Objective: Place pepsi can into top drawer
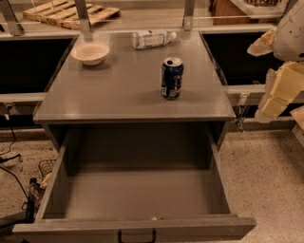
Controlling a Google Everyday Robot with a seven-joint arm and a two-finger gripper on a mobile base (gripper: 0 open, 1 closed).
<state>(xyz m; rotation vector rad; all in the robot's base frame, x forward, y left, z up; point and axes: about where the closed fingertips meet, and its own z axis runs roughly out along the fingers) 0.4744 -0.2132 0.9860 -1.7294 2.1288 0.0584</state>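
The pepsi can (171,78) is dark blue with a silver top and stands upright on the grey cabinet top (118,90), right of centre. The top drawer (137,228) below it is pulled fully out, and I see nothing inside it. Its front panel with a small dark handle is at the bottom edge. My gripper (274,98), pale yellow and white, hangs at the right edge of the view. It is beside the cabinet, well right of the can and not touching it.
A white bowl (90,52) sits at the back left of the cabinet top. A clear plastic bottle with a white label (151,39) lies on its side at the back. Cables and a small basket (45,168) lie on the floor at left. A wooden pallet (71,13) is behind.
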